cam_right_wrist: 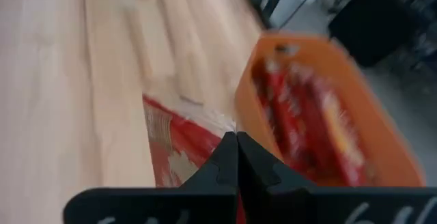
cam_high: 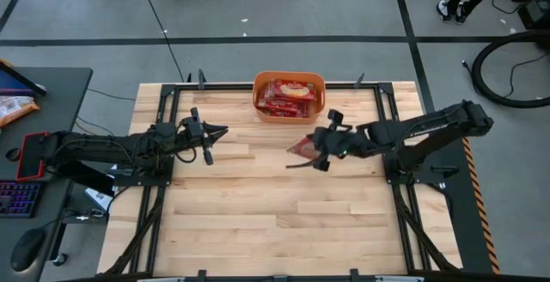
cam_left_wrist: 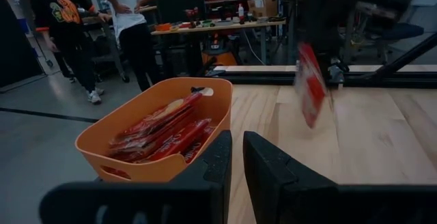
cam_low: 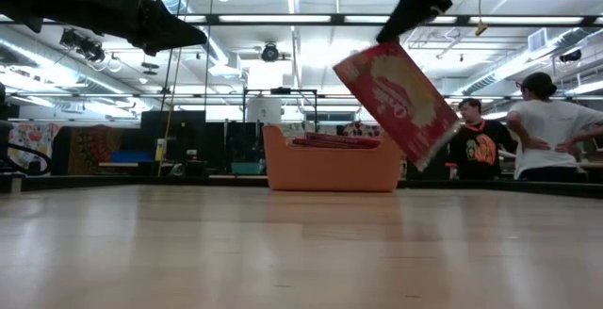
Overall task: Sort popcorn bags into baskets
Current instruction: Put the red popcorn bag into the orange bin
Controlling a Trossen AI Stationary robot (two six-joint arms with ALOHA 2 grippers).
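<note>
The orange basket (cam_high: 289, 108) stands at the middle of the table's far edge with several red popcorn bags (cam_high: 288, 93) lying flat inside; it also shows in the left wrist view (cam_left_wrist: 147, 145) and the low view (cam_low: 330, 170). My right gripper (cam_high: 320, 147) hovers just near and right of the basket, shut on one red bag (cam_high: 302, 148) (cam_low: 400, 102). My left gripper (cam_high: 219, 131) is shut, held above the table's left part, pointing toward the basket. My right gripper pinches the red bag between its two fingers at the bag's upper edge (cam_right_wrist: 217, 136), coming from above. The bag hangs tilted below the fingers, lifted clear of the table, its lower corner (cam_low: 429, 163) toward the right.
Bare wood covers the table's near half (cam_high: 275, 222). A desk to the left carries a red phone (cam_high: 31, 156), a keyboard and a mouse. Two people (cam_low: 537, 125) stand in the room beyond the far edge.
</note>
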